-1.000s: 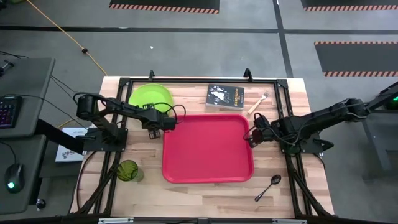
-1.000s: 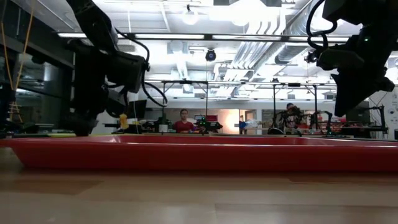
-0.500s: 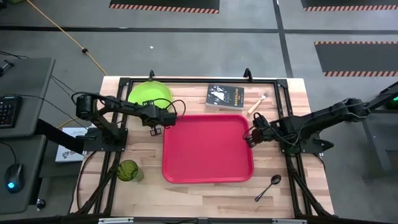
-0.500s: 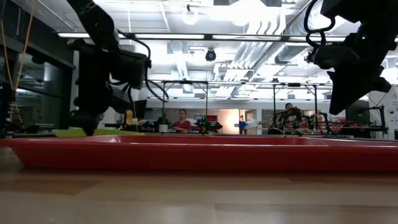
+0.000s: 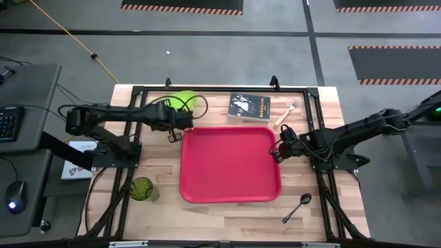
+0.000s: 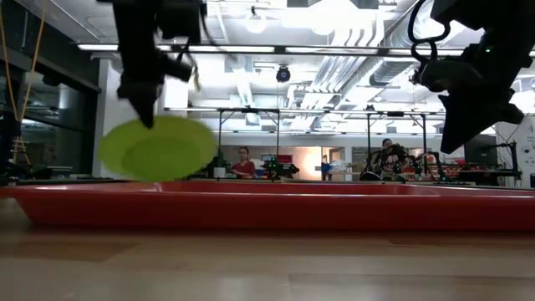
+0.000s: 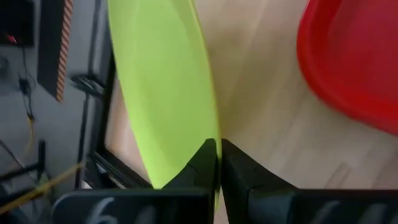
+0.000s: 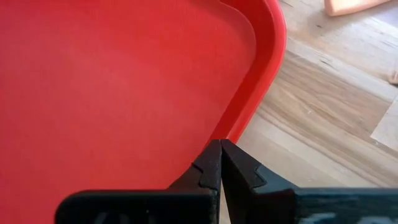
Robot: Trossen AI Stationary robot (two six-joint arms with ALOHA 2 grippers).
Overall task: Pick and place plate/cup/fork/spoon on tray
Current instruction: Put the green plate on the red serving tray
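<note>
The lime-green plate point(image 5: 187, 103) hangs tipped steeply in the air over the table's far left part, beside the red tray's point(image 5: 229, 164) far-left corner. My left gripper point(image 5: 180, 118) is shut on it. My right gripper point(image 5: 278, 153) is shut and hovers a little above the tray's right rim point(image 8: 264, 74), touching nothing. The olive cup point(image 5: 142, 189) stands near the front left. The dark spoon point(image 5: 298, 205) lies at the front right. The orange-handled fork point(image 5: 286, 112) lies at the far right. My left gripper pinches the plate's rim point(image 7: 208, 134) between its two fingers. The fingers point(image 6: 146, 109) point down from above. The plate point(image 6: 157, 149) hangs below them, tipped steeply on edge, and in the low view it shows above the tray's rim.
A black book point(image 5: 249, 107) lies beyond the tray's far edge, next to the fork. Black frame rails run along the table's edges point(image 5: 207, 89). Bare wood shows in front of the tray. People sit in the room far behind the table.
My left gripper has shut on the plate's rim and risen with it. The plate, flat on the table a second ago, is lifted clear and tipped steeply, hanging below the fingers.
</note>
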